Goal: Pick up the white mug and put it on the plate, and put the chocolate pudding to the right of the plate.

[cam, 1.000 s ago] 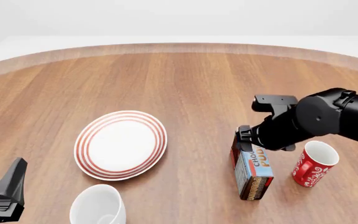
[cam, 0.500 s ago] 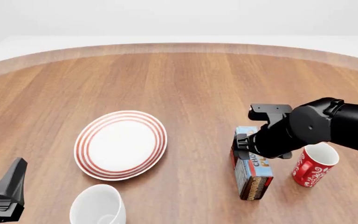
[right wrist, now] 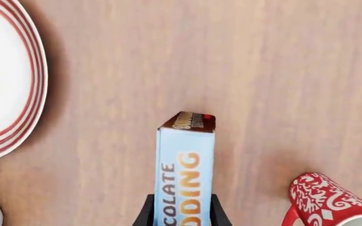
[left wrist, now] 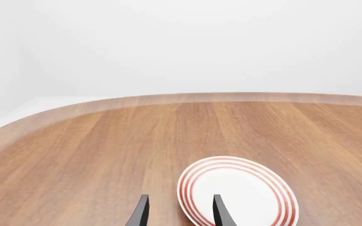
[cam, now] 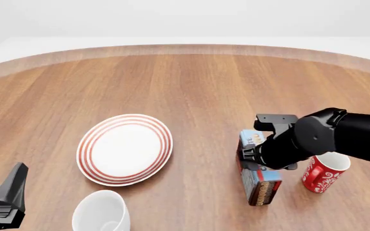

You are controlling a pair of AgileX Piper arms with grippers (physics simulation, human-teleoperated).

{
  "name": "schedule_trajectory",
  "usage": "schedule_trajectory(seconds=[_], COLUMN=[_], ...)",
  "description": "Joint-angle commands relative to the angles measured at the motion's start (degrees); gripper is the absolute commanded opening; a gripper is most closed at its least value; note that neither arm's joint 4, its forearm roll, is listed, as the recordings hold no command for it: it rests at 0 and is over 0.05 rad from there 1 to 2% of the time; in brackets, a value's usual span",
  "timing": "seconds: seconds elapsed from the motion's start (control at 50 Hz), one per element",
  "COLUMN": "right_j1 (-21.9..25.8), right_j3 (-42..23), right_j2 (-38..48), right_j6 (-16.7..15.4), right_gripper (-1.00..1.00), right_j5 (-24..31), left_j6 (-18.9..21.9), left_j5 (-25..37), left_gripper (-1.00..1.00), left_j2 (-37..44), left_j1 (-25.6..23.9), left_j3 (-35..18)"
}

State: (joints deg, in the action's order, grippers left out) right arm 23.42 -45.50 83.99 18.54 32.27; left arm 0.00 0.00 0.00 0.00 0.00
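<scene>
Lower than a second ago, my right gripper [cam: 252,159] has dropped onto the narrow light-blue chocolate pudding box [cam: 260,181], while everything else has stayed put.

Front view: on the rectangular wooden table [cam: 191,82], the box lies right of the round white plate with red rings [cam: 125,148], well apart from it, toward the near right edge. A red mug with white patterns [cam: 321,172] sits just beside the box on its right. The plain white glossy mug [cam: 101,211] stands at the near edge, just in front of the plate. My left gripper [cam: 5,199] waits at the near left corner.

Left wrist view: my left gripper's fingers [left wrist: 139,213] are spread, holding nothing, with the plate beyond them.

Right wrist view: both fingers [right wrist: 145,214] straddle the box's long sides, but I cannot tell whether they are touching it.
</scene>
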Motion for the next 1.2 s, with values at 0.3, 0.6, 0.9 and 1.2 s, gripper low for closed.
schedule_trajectory(seconds=[0.3,0.6,0.9,1.2], right_j1=[-0.1,1.2,3.1,4.2], right_j3=[0.0,-3.1,-7.4,-13.0], right_j2=[-1.5,-4.3,-4.1,-2.1], right_j6=[-0.5,-0.6,0.8,1.1], right_gripper=[-1.00,-1.00,-1.00,-1.00], right_j5=[0.4,2.0,3.0,4.4], left_j6=[0.0,0.0,0.0,0.0], left_j5=[0.0,0.0,0.0,0.0], left_gripper=[1.00,1.00,1.00,1.00], left_j2=[0.0,0.0,0.0,0.0], left_j1=[0.0,0.0,0.0,0.0], left_j3=[0.0,0.0,0.0,0.0])
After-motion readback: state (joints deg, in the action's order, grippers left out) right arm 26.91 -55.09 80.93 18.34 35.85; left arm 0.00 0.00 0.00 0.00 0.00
